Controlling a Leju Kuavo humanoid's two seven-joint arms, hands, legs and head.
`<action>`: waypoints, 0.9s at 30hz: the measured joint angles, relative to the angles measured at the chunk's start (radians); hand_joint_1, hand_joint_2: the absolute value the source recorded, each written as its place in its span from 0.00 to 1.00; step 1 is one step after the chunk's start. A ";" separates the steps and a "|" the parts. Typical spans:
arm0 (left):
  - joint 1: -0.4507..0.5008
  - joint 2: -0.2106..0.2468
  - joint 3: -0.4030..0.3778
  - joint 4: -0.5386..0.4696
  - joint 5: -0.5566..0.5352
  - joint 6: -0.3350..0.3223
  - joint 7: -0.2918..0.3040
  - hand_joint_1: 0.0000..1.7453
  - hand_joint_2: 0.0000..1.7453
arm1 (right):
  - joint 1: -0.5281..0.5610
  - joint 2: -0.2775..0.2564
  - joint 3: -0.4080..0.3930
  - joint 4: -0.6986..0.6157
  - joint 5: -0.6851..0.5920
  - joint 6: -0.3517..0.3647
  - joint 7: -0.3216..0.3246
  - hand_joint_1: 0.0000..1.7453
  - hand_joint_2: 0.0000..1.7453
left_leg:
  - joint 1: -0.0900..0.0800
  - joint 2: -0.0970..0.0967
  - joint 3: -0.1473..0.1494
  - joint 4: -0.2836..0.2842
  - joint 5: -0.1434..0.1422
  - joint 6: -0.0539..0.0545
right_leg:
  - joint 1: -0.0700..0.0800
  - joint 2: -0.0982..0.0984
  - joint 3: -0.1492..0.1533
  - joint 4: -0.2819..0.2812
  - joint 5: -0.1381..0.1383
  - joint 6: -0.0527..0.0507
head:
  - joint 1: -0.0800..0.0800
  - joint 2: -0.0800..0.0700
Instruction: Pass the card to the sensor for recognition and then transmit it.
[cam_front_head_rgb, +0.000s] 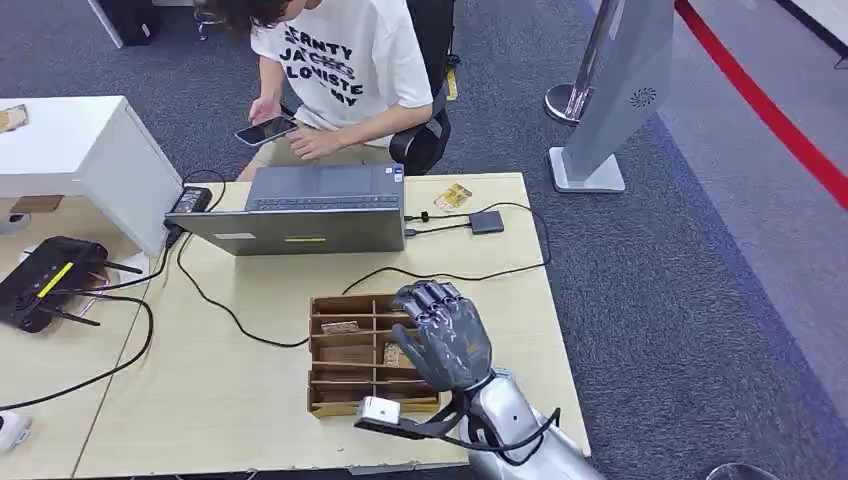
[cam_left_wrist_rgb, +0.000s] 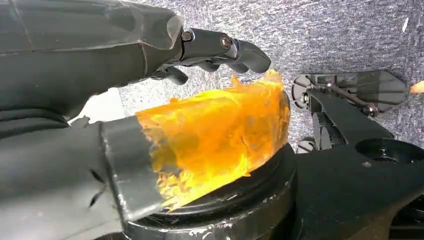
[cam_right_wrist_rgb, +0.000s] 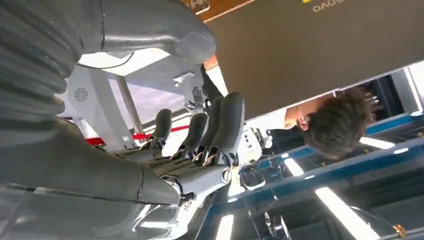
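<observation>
The right hand's dark grey fingers (cam_front_head_rgb: 432, 296) stand apart and half curled with nothing between them, and the right hand (cam_front_head_rgb: 443, 336) hovers over the right side of a partitioned brown wooden tray (cam_front_head_rgb: 345, 304) on the pale wooden table (cam_front_head_rgb: 240, 390). In that tray small tan cards (cam_front_head_rgb: 340, 326) lie in the compartments, one just beside the palm. The left hand (cam_left_wrist_rgb: 150, 55), seen from its wrist camera, has its dark fingers bent over grey carpet with nothing gripped; beyond the tray sit a grey laptop (cam_front_head_rgb: 305, 212), a small dark sensor box (cam_front_head_rgb: 486, 221) on a cable, a gold card (cam_front_head_rgb: 452, 196) and a seated person in a white shirt (cam_front_head_rgb: 335, 65).
</observation>
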 joint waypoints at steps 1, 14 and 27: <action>0.000 0.000 0.000 0.000 0.000 0.000 0.000 0.00 0.00 | -0.001 0.000 0.000 0.002 0.000 0.002 0.000 0.50 1.00 | 0.000 0.000 0.000 0.000 0.000 0.000 | 0.000 0.000 0.000 0.000 0.000 0.000 | 0.000 0.000; 0.000 0.000 0.000 0.000 -0.004 -0.001 0.000 0.00 0.00 | -0.034 0.000 0.005 0.047 -0.016 0.058 0.016 0.47 1.00 | 0.000 0.000 0.000 0.000 0.000 0.000 | 0.000 0.000 0.000 0.000 0.000 0.000 | 0.000 0.000; 0.000 0.000 0.000 0.000 -0.007 -0.005 0.000 0.00 0.00 | -0.058 0.000 0.011 0.075 -0.030 0.089 0.028 0.46 1.00 | 0.000 0.000 0.000 0.000 0.000 0.000 | 0.000 0.000 0.000 0.000 0.000 0.000 | 0.000 0.000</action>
